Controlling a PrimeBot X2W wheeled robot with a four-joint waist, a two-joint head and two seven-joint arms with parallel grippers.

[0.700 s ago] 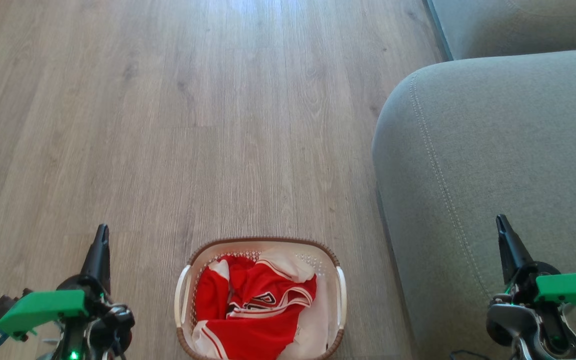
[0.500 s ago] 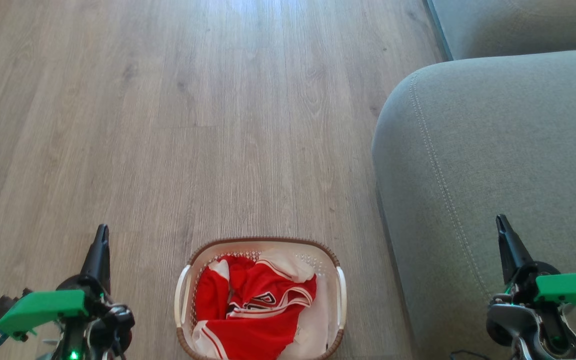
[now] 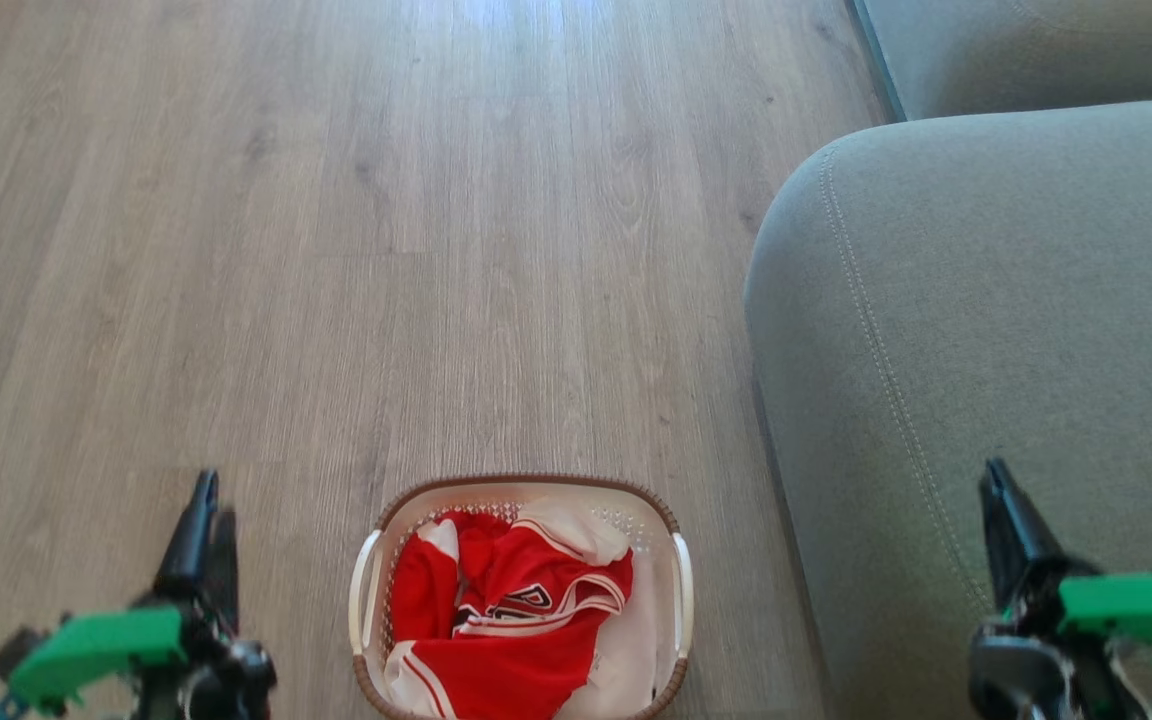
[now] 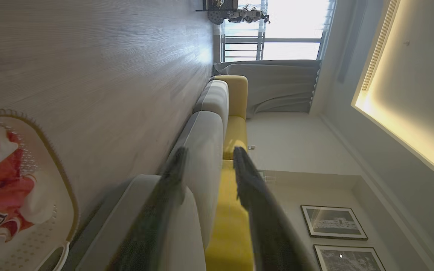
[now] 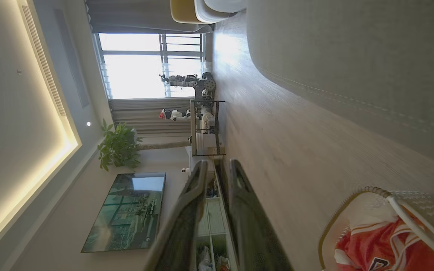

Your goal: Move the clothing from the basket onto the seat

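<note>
The red, shiny sports clothing, with white stripes and black-and-white lettering, lies crumpled inside the small white perforated plastic basket with a brown woven-look rim. None of it lies on the large grey-green fabric seat with double stitched seams. The basket stands on the pale wood-plank floor near the seat's rounded side, with a strip of floor between them.

In the head view, both blurred, the left gripper hangs over the floor to the basket's left and the right gripper hangs above the seat.

The left wrist view shows that gripper's dark fingers clearly apart with nothing between. Beyond them are yellow sofa cushions and framed pictures.

In the right wrist view that gripper's jaws are parted by a narrow, empty gap. A potted plant and a wall screen lie beyond.
</note>
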